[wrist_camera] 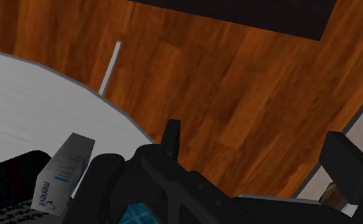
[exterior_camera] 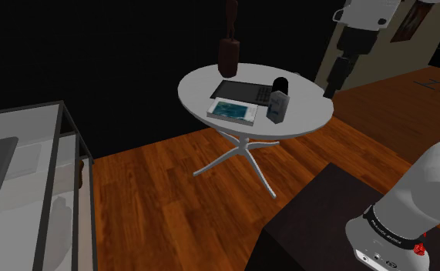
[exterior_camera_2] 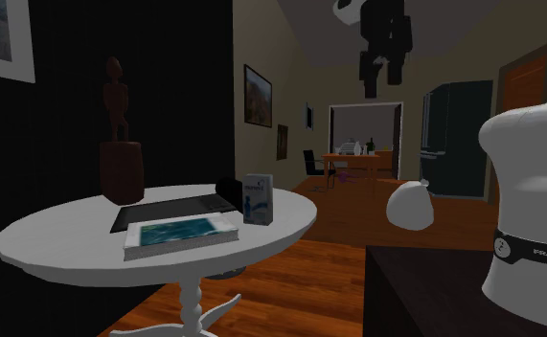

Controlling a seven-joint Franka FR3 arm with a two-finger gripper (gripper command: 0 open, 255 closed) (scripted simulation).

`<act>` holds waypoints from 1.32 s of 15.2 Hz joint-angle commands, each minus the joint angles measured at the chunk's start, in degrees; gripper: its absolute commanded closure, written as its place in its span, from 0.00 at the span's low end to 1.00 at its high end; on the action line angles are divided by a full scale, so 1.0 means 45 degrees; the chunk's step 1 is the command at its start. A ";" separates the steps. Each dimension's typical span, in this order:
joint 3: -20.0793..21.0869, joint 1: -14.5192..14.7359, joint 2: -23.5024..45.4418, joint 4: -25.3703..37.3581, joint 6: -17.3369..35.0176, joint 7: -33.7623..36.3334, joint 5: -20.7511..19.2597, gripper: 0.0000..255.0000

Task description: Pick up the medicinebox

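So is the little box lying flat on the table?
No, the box stands upright on the table, next to the book.

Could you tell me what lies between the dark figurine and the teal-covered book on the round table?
A flat black keyboard-like slab lies between the figurine and the book, as seen in the shoulder view.

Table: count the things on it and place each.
5. A statue at the far edge; a black slab in the middle; a book in front of it; the box at the book's right in the shoulder view; a black cylinder just behind the box. Something small could hide behind these.
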 commanded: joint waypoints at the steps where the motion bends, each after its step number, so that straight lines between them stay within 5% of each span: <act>1: 0.0000 0.0000 0.0000 0.0000 0.0000 0.0000 0.0000 0.00; 10: -0.1218 -0.0515 0.3230 0.0305 0.2908 -0.1666 -0.1069 0.00; 20: -0.2381 -0.0914 0.7606 0.2223 0.5454 -0.3380 -0.1433 0.00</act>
